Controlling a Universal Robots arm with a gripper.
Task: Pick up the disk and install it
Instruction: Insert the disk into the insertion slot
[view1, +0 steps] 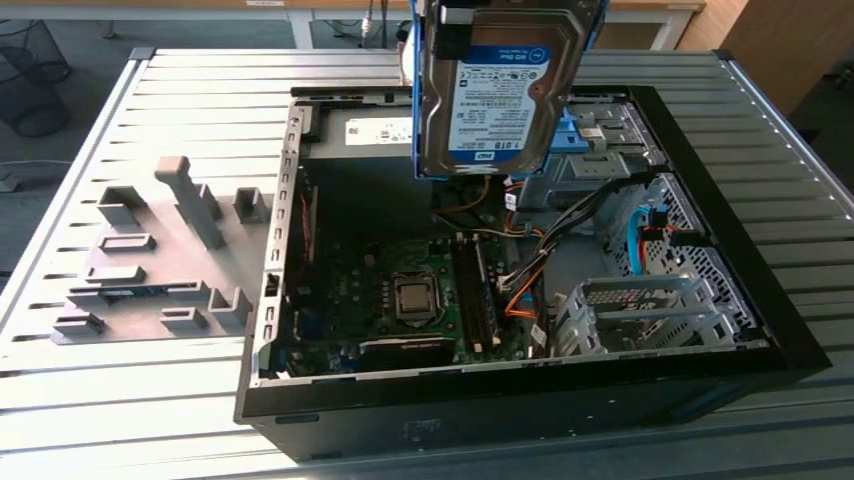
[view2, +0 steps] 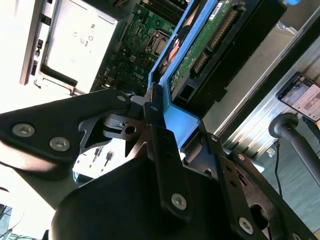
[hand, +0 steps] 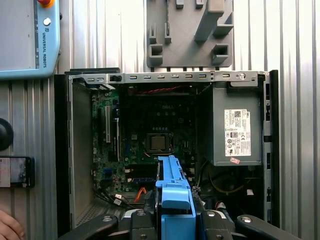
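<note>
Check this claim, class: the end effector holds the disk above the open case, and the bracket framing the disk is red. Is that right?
Not quite. The bracket is blue, not red, as the first wrist view shows. The rest stands: the end effector holds the disk above the open case.

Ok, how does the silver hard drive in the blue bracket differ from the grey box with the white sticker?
The silver hard drive hangs upright in the gripper above the open computer case; the grey box sits inside it. The drive wears a blue plastic frame; the box has none. Both are rectangular and labelled.
</note>
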